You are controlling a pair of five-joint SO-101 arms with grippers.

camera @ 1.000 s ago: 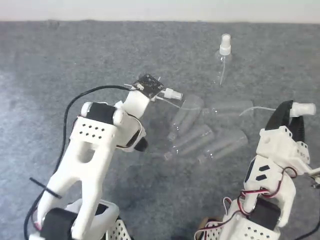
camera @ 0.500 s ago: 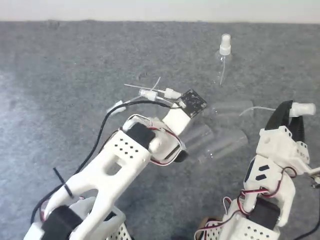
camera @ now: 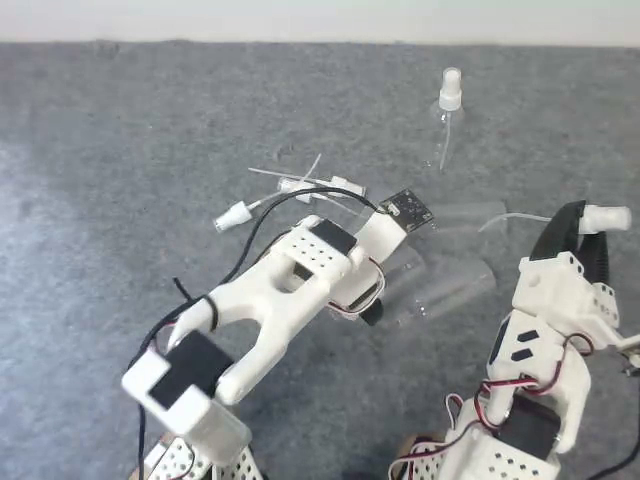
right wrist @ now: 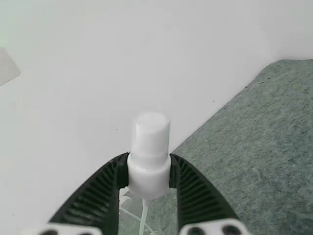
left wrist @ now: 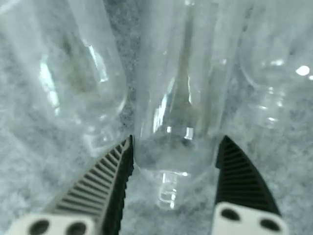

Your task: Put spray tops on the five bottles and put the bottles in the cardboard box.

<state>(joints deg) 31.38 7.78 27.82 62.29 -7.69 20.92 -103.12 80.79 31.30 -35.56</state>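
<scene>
Several clear bottles without tops lie in a cluster mid-table (camera: 452,284). My left gripper (left wrist: 171,164) is open, its ribbed fingers (left wrist: 108,179) on either side of one lying bottle (left wrist: 178,117) near its neck, and more bottles lie close on both sides. In the high view the left arm (camera: 385,235) stretches over that cluster. At the table's right, my right gripper (right wrist: 149,169) is held up, shut on a white spray top (right wrist: 149,152) with its tube hanging down (camera: 607,217). One bottle with a spray top (camera: 449,108) stands upright at the back.
Loose spray tops with thin tubes lie on the grey mat left of the cluster (camera: 232,215), (camera: 300,185), (camera: 345,185). The mat's far left and back are bare carpet. A pale wall edges the table at the back.
The left arm has swung right and stretched forward over the lying bottles, uncovering the loose spray tops. The right arm has kept still with its spray top.
</scene>
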